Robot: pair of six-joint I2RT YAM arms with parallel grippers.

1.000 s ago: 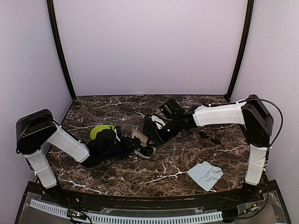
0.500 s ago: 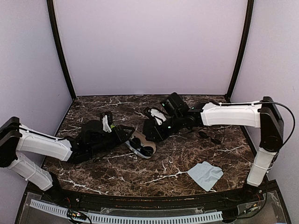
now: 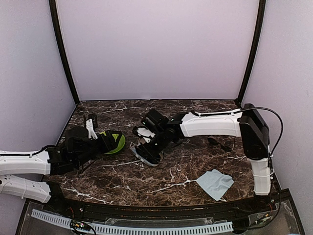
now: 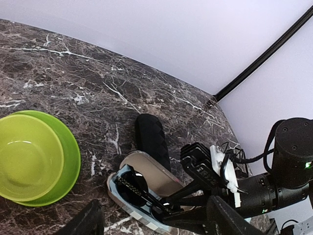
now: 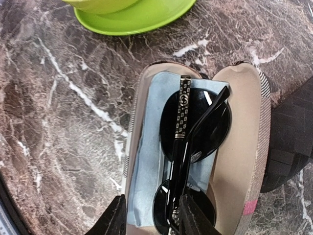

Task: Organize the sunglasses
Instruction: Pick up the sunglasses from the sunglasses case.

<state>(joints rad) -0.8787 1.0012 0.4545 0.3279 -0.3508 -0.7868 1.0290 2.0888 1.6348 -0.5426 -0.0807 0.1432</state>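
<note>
- One pair of sunglasses [image 5: 195, 127] lies folded in the open case [image 5: 239, 147], centre frame.
- Right gripper [image 5: 152, 218] spread astride it.
- Left gripper [image 4: 154, 218] spread, empty, bottom edge.

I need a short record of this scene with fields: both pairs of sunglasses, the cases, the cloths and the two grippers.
round sunglasses: folded, lying on a light blue cloth inside the open case
second sunglasses: on the table, to the right of the open case
black case: looks closed, beside the open case
loose cloth: on the table, near right side
left gripper: open, empty, next to the green bowl
right gripper: fingers either side of the round sunglasses; grip unclear
</note>
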